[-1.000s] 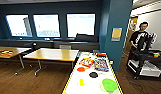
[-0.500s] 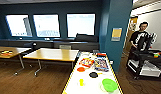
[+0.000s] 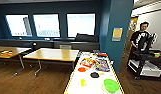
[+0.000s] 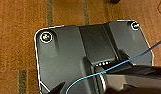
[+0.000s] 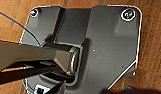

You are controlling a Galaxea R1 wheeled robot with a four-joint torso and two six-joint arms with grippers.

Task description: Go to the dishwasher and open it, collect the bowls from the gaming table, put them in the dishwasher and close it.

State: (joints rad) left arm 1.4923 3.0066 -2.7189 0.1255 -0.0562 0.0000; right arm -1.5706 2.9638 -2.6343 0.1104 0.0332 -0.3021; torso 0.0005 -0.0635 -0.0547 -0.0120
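Bowls, green (image 3: 111, 85) near the table's (image 3: 96, 86) near right edge, yellow (image 3: 82, 82) toward its left edge. Both wrist views face wood floor (image 4: 18, 22); end effector state cannot be told.

2 wooden tables (image 3: 52, 54) stand on wood flooring (image 3: 46, 80); 1 person (image 3: 141, 37) stands behind a cart (image 3: 146, 65).

The gaming table (image 3: 74, 82), a white surface with a yellow rim, carries both bowls. The wide lime-green bowl (image 3: 111, 85) sits upright near the right edge. The small yellow bowl (image 3: 82, 82) stands apart, toward the left edge.
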